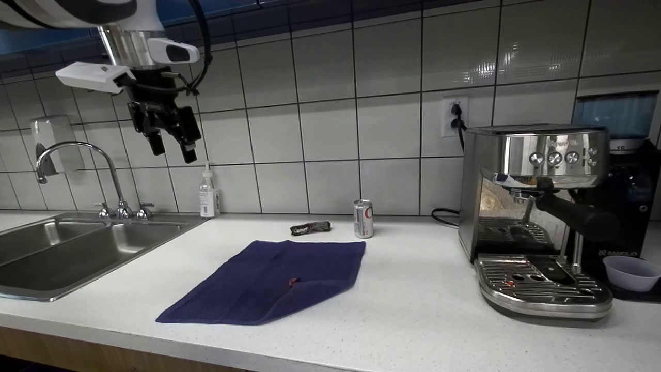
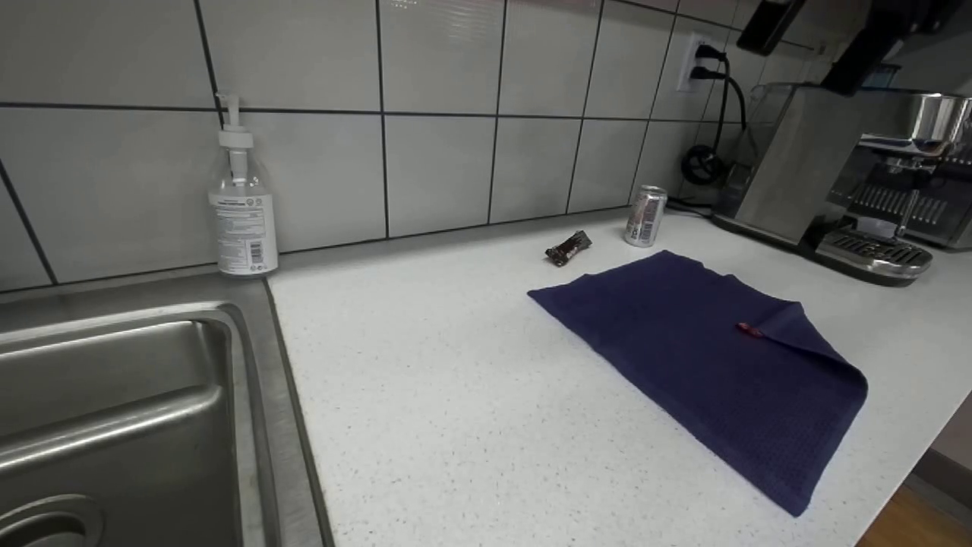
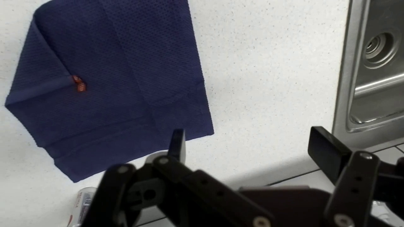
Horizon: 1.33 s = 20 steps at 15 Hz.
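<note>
My gripper (image 1: 174,150) hangs high above the counter on the sink side, its jaws wide apart with nothing between them. In the wrist view, the two fingers (image 3: 328,151) frame bare white counter. A dark blue cloth (image 3: 120,78) lies flat below, one corner folded over. At that fold sits a small red piece (image 3: 79,83), perhaps a tag. Behind the cloth, in both exterior views, are a silver can (image 1: 363,219) standing upright and a dark crumpled wrapper (image 2: 569,248). I cannot make out the wrapper in the wrist view; the can (image 3: 80,205) is partly hidden there by the gripper.
A steel sink (image 2: 277,425) with a curved faucet (image 1: 111,168) borders the counter. By the tiled wall stands a clear pump bottle (image 1: 207,194). Opposite the sink is an espresso machine (image 1: 542,160), its black handle jutting out, and a pale bowl (image 1: 631,274) beside it.
</note>
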Each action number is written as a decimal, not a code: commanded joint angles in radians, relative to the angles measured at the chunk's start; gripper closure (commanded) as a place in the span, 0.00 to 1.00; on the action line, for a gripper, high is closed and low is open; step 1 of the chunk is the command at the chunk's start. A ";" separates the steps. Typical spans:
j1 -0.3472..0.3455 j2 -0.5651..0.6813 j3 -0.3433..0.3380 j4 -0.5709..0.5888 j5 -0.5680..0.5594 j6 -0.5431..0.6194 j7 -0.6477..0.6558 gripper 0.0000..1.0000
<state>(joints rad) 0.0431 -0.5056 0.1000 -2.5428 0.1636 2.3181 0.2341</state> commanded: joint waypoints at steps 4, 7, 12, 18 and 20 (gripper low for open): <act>-0.041 -0.009 -0.042 -0.081 -0.079 0.057 -0.054 0.00; -0.059 -0.002 -0.050 -0.117 -0.108 0.106 -0.050 0.00; -0.096 0.020 -0.048 -0.169 -0.167 0.167 -0.037 0.00; -0.154 0.045 -0.041 -0.212 -0.242 0.213 -0.012 0.00; -0.174 0.051 -0.040 -0.227 -0.267 0.226 -0.004 0.00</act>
<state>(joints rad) -0.0943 -0.4594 0.0489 -2.7431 -0.0531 2.5096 0.2057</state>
